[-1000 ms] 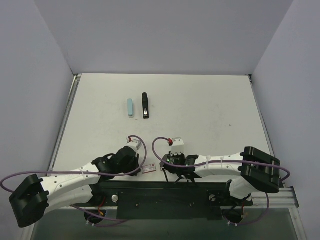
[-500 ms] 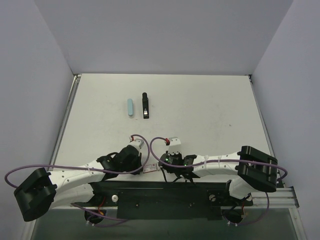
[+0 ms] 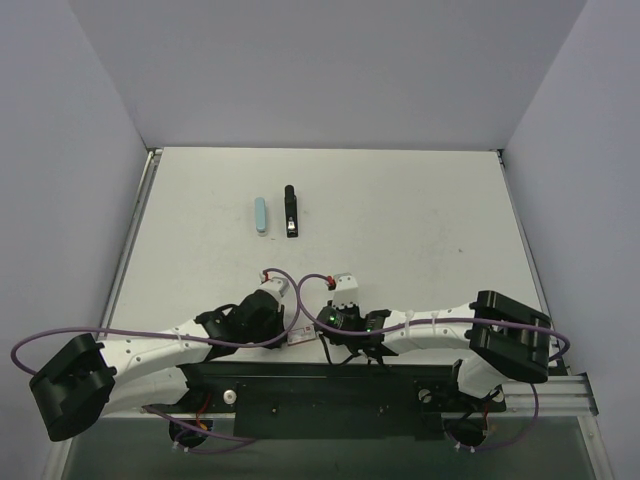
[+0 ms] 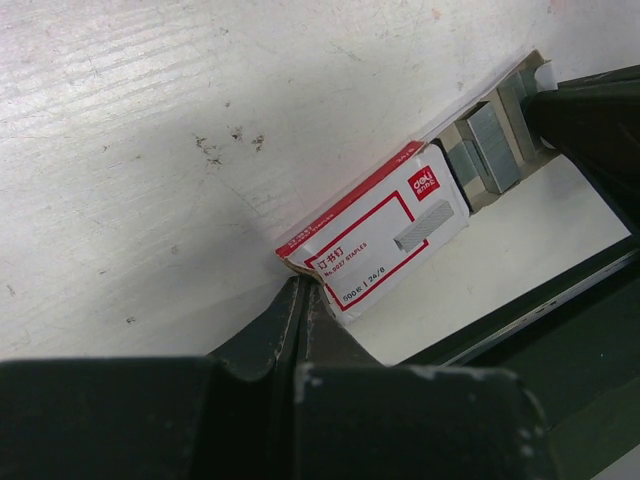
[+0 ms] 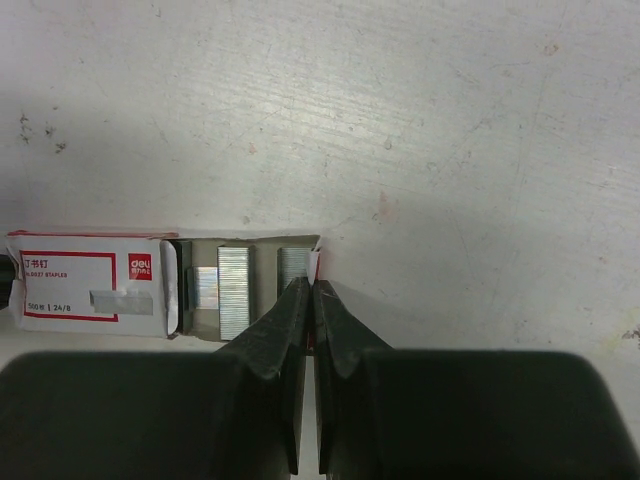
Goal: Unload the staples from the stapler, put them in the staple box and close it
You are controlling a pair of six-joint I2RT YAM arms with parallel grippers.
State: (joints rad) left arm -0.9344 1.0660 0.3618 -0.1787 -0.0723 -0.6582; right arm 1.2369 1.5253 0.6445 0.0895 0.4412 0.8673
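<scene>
Tabletop: left gripper, right gripper clamped on staple box.

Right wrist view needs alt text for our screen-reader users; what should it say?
The shut right gripper pinches the end flap of an inner tray pulled out of a red-and-white staple box, exposing staple strips, on a white table.

Bright, even overhead light fell on the surface; shadows were soft. In wrist views the left tool and right tool looked dark and blurred, shadowing the surface.
</scene>
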